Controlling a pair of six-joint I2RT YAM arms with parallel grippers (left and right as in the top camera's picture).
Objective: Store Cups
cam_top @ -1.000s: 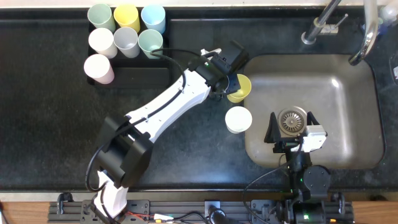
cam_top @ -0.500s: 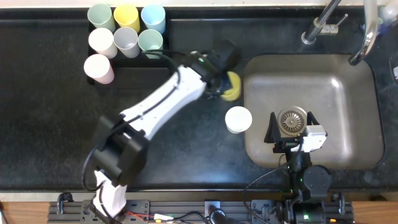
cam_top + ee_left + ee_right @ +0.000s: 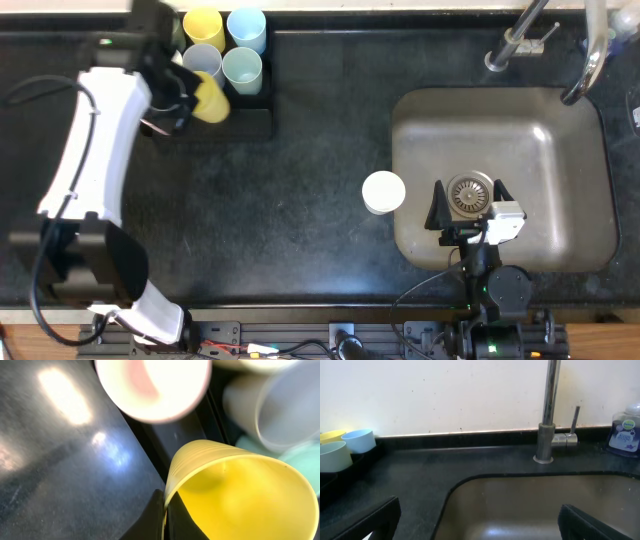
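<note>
Left wrist view: left claw grips yellow cup at rim, tilted over tray beside pink cup. Top view: white cup on bench by sink; right claw spread wide above sink

Dark speckled countertop across the left and centre of the top view, steel sink at right — round drain in its basin, chrome faucet upper right, purple soap bottle at the right wrist view's far right — pale wall behind.
</note>
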